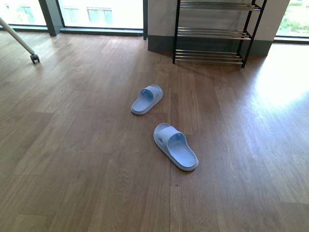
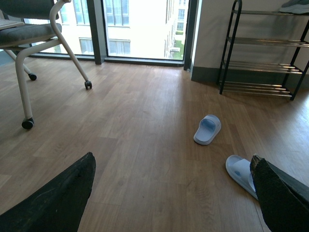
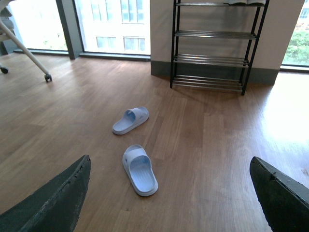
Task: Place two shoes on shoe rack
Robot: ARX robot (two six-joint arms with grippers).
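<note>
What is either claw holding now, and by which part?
Nothing. The left claw and right claw are open and empty; the near slide and far slide lie on the floor.

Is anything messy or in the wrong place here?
Yes. The near slide and the far slide lie apart on the floor, pointing different ways rather than side by side. Neither is on the shoe rack by the wall yet.
</note>
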